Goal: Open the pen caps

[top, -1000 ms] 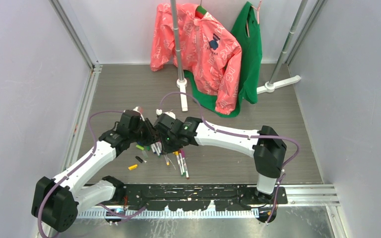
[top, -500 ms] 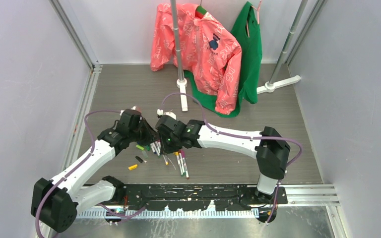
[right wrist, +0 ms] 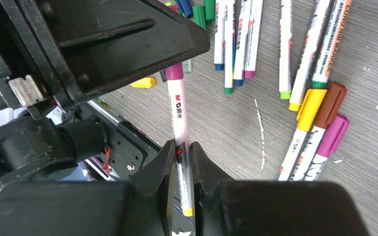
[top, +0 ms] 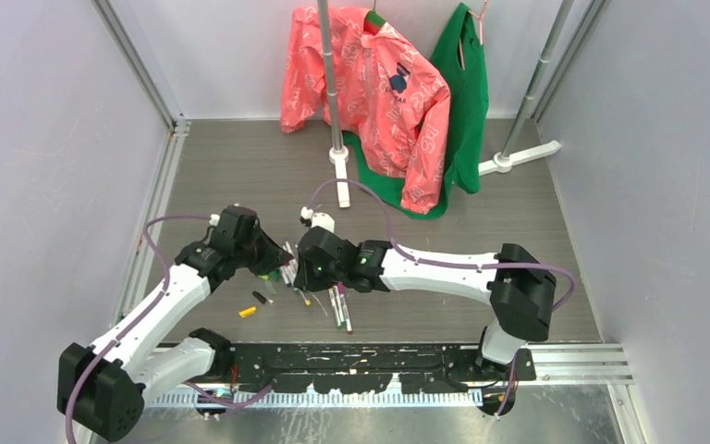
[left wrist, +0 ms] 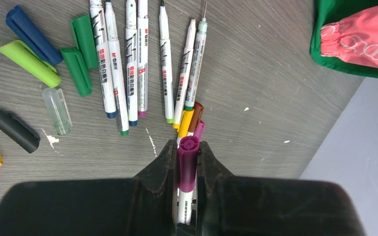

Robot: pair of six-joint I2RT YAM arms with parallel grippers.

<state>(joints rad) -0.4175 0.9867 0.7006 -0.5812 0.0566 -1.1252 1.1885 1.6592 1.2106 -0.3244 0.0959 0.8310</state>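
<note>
Left hand (left wrist: 187, 150): pressed together on the purple cap (left wrist: 188, 167) of one pen, cap end-on between the two fingers, held above the worktop (left wrist: 266, 83).

Right hand (right wrist: 181, 147): pinching the same pen (right wrist: 178, 113) by its white barrel. It faces the left hand, and the pen's purple end runs into that hand's grip.

Cap seating: appears to be on the barrel, with no gap showing between the two.

Loose caps (left wrist: 75, 70): blue, lime, two green, clear, black and yellow, lying on the worktop beside the pen row.

Open pens (left wrist: 128, 64): several, tips bare, side by side.

Capped pens (right wrist: 311, 109): three, with yellow, brown and pink caps, lying together just beside the row.

Step in hand (judged): pulling off the purple cap, with both grips set and the separation not yet made.

Next move (judged): draw the hands apart straight along the pen's axis, both pinches kept firm so neither part slips. Any sideways bend would risk jamming the cap. Then release the cap with the loose ones. Three pens would remain to do.
</note>
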